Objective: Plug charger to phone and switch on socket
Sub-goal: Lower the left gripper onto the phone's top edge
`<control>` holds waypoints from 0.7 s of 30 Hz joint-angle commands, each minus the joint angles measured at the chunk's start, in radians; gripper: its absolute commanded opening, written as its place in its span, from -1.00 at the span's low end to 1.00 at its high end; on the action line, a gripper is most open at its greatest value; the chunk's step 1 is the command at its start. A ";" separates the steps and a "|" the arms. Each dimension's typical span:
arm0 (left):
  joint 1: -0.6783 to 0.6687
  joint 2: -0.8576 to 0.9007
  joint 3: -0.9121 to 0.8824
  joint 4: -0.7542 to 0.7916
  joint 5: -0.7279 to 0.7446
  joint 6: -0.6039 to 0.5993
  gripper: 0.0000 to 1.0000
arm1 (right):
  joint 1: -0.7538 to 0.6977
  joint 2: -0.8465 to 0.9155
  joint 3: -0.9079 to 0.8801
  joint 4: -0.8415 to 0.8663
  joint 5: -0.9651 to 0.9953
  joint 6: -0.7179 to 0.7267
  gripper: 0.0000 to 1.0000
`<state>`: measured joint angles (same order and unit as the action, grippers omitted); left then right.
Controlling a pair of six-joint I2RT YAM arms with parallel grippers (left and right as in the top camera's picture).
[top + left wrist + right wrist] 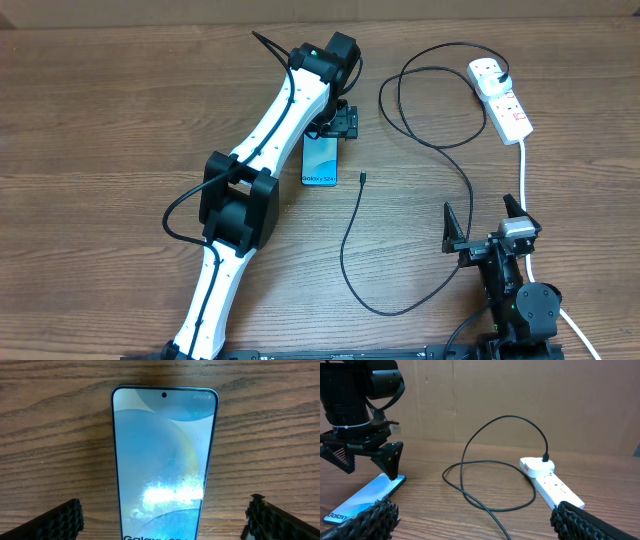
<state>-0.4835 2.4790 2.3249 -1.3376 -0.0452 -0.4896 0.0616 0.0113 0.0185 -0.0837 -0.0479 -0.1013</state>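
Observation:
The phone [320,162] lies flat on the wooden table, screen up, with the "Galaxy S24" text at its near end. My left gripper [336,127] hovers over the phone's far end, open, its fingers straddling the phone [162,455] in the left wrist view. The charger cable [352,240] loops across the table. Its connector tip [361,180] lies loose just right of the phone, and its plug [503,78] sits in the white socket [505,105] at the far right. My right gripper [487,228] is open and empty at the near right, facing the cable [485,487] and socket [554,485].
The socket's thick white cord [524,175] runs down the right side past my right arm. The left arm [270,120] stretches diagonally from the near left. A brown wall [520,390] stands behind the table.

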 commanded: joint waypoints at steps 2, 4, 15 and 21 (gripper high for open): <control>0.009 0.019 -0.010 0.004 -0.014 0.023 1.00 | 0.009 -0.007 -0.011 0.003 -0.006 -0.001 1.00; 0.012 0.019 -0.026 0.013 -0.013 0.022 0.99 | 0.009 -0.007 -0.011 0.003 -0.006 -0.001 1.00; 0.020 0.019 -0.163 0.114 -0.013 0.048 1.00 | 0.009 -0.007 -0.011 0.003 -0.006 -0.001 1.00; 0.027 0.019 -0.192 0.135 -0.006 0.069 1.00 | 0.009 -0.007 -0.011 0.003 -0.006 -0.001 1.00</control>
<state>-0.4644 2.4840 2.1506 -1.2114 -0.0406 -0.4549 0.0616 0.0113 0.0185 -0.0834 -0.0483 -0.1017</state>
